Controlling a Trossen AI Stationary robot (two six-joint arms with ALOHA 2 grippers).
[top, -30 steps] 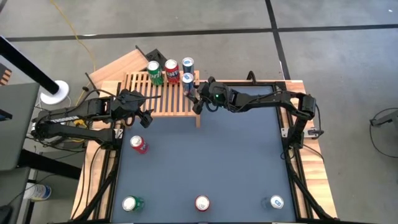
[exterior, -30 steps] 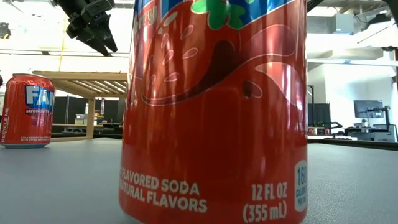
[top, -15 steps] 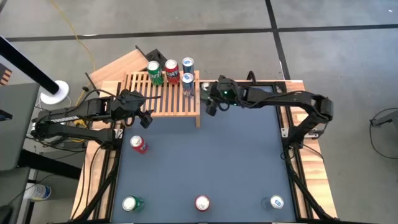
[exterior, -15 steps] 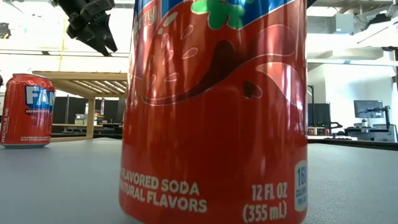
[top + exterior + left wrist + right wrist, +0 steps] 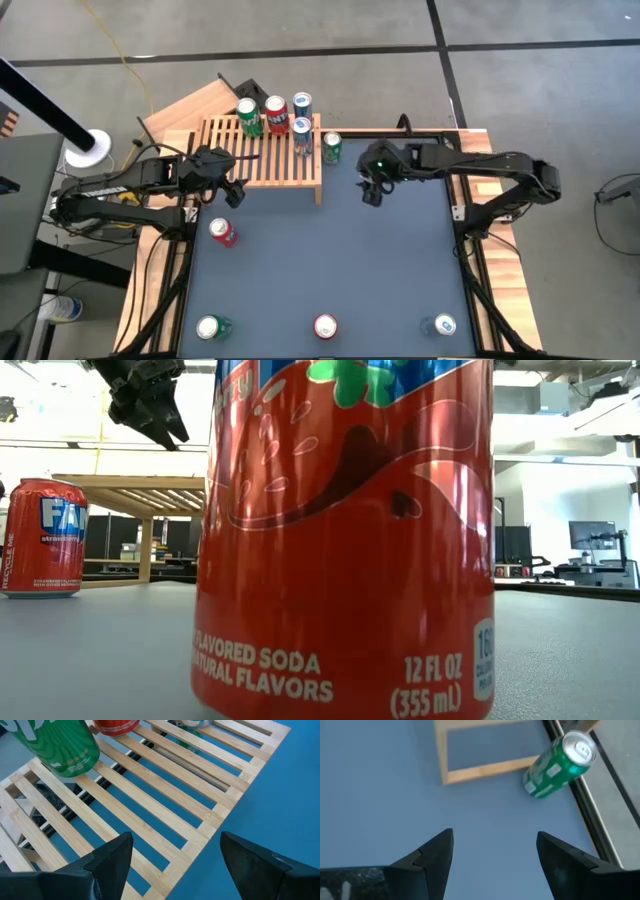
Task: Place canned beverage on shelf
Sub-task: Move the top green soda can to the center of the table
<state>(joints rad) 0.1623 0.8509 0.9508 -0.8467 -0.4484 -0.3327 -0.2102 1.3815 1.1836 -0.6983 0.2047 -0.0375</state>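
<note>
Aluminium green can point(image 5: 332, 148), shelf's point(image 5: 262, 150) 3 o'clock: rigid, slick, thin-walled; grip mid-body. Right pincer point(image 5: 371, 190) wide, empty; left pincer point(image 5: 232, 190) wide.

white tape roll point(image 5: 88, 148), yellow cable point(image 5: 118, 45)

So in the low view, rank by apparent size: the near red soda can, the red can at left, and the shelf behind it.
1. Near red soda can, largest, though mostly from closeness to the camera.
2. Shelf, wider than the left can.
3. Red can at left, smallest.
</note>
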